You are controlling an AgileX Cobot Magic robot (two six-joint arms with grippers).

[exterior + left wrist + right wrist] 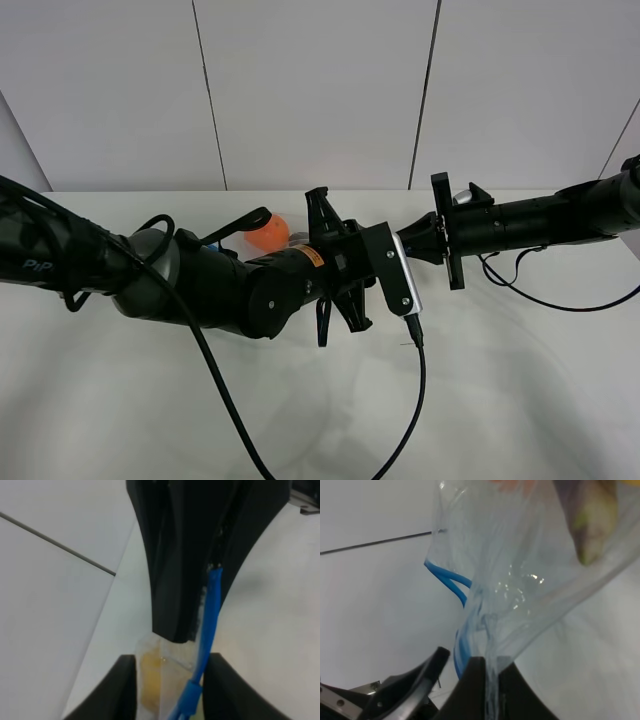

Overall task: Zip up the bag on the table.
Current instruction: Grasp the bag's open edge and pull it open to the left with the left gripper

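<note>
The clear bag [520,580] hangs from my right gripper [490,680], which is shut on its corner. Its blue zipper strip [447,575] splits into two strands further along. A purple eggplant [585,525] shows through the plastic. In the left wrist view the right gripper's fingers [170,555] pinch the blue strip [210,610]. My left gripper [171,660] straddles the strip and bag top, its jaws apart with a gap. In the exterior high view both arms meet mid-table, the right gripper [425,240] beside the left wrist camera [405,280]. The orange [268,233] peeks out behind the left arm, which hides most of the bag.
The white table [520,380] ends at a grey panelled wall [320,90] behind the arms. A black cable [420,390] droops from the left wrist camera toward the front edge. Another cable [540,295] loops under the right arm.
</note>
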